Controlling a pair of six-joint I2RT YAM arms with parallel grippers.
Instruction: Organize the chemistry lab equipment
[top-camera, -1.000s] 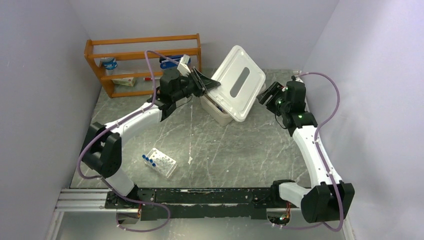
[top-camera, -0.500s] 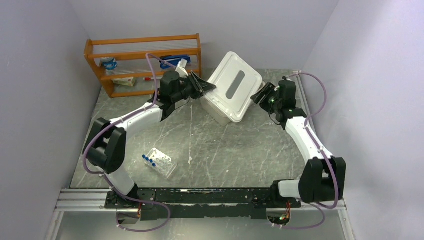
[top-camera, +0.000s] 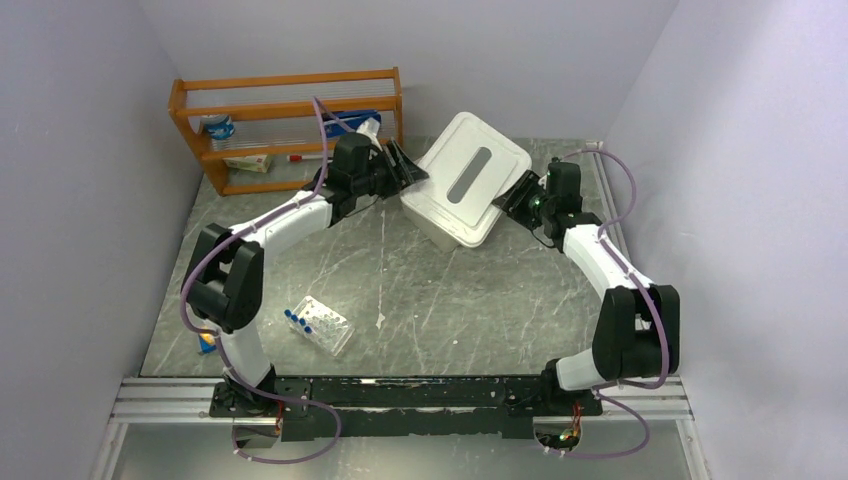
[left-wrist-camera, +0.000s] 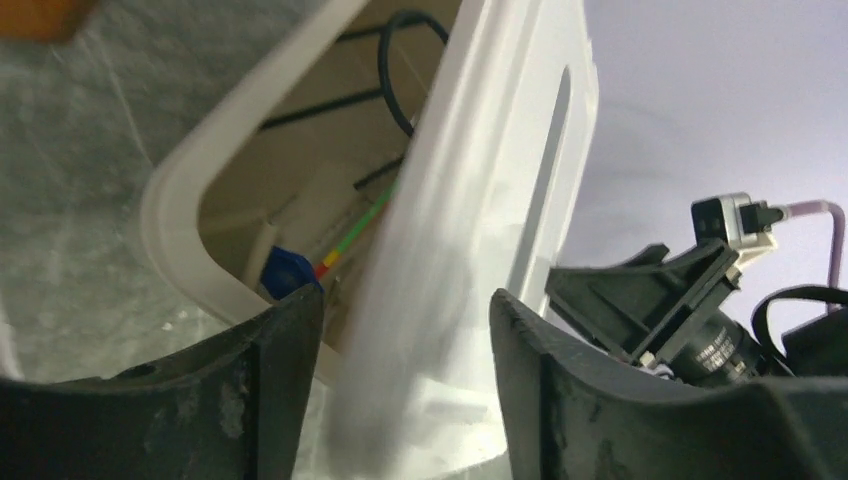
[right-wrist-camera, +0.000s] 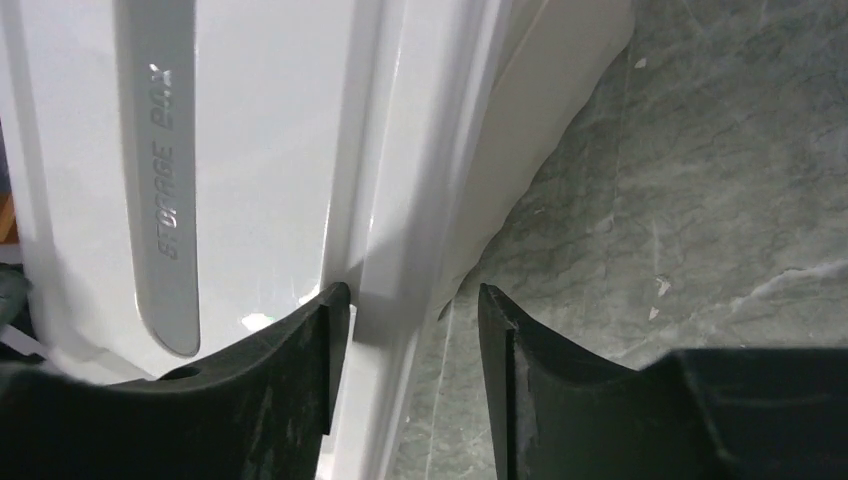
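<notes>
The only writing that can be read is "STORAGE BOX", moulded into the grey strip (right-wrist-camera: 165, 160) on the white lid (right-wrist-camera: 250, 150); it runs alongside the right fingers (right-wrist-camera: 325, 310), just to one side of them. The lid sits tilted over the white storage box (left-wrist-camera: 170, 200), leaving the box open on the left fingers' (left-wrist-camera: 305, 310) side.

The left fingers are released. They stand apart with the lid's edge between them, and a sliver of the box interior shows beside one finger. The right fingers are also spread, straddling the opposite rim without clamping it; bare tabletop (top-camera: 450, 300) shows between the rim and one finger.

Just past the left fingertips, inside the box, lie a looped black wire (left-wrist-camera: 400, 60), a small blue piece (left-wrist-camera: 290, 272), a thin stick banded green, yellow and red (left-wrist-camera: 360, 235), and some pale items too blurred to name.

The clear rack (top-camera: 325, 328) of blue-capped vials (top-camera: 293, 318) lies on the tabletop well apart from both sets of fingers, down toward the left arm's base. A wooden shelf (top-camera: 285, 110) stands behind the left fingers.
</notes>
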